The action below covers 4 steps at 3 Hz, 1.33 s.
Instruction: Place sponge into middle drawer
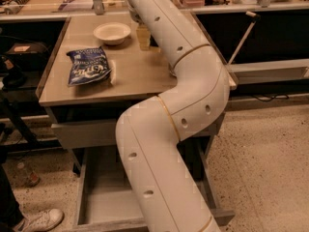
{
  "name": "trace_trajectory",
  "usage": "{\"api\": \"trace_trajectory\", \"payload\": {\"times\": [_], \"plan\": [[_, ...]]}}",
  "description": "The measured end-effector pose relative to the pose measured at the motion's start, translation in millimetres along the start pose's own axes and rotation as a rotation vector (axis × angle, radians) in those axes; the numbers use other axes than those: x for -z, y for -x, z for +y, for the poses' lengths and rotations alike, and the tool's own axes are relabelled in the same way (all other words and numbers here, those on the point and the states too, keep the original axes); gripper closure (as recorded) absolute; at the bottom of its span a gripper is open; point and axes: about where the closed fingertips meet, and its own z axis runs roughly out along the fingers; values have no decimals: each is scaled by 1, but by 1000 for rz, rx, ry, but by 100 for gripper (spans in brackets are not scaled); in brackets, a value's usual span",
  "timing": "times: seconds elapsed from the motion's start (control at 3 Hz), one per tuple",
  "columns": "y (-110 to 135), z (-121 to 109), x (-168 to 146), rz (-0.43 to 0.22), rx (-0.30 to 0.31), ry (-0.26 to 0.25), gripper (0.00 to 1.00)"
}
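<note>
A small pale yellow shape, my gripper's finger, is over the back of the wooden table top point(135, 76), right of a white bowl. The sponge's green side does not show. My gripper point(136, 19) is at the sponge at the table's far edge, mostly hidden behind my own white arm point(183, 81). Whether it touches the sponge cannot be told. The middle drawer point(104, 204) is pulled out low under the table, grey with a bare floor. My arm covers its right half.
A white bowl point(112, 33) and a blue chip bag point(88, 66) lie on the table's left half. A grey drawer front point(82, 133) sits under the top. A person's shoe point(41, 220) is at the lower left. A pole point(240, 36) leans at the right.
</note>
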Motion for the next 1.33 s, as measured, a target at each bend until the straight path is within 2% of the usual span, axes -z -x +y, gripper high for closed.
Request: {"api": "trace_trajectory", "payload": {"times": [0.33,0.67,1.0,1.33], "plan": [[-12,12,12,9,-5,46,100],[-21,15,41,-14,-16,52,100],[-27,10,69,-50,-37,10,100],[-18,1,71,-77,-33,-33,100]]}}
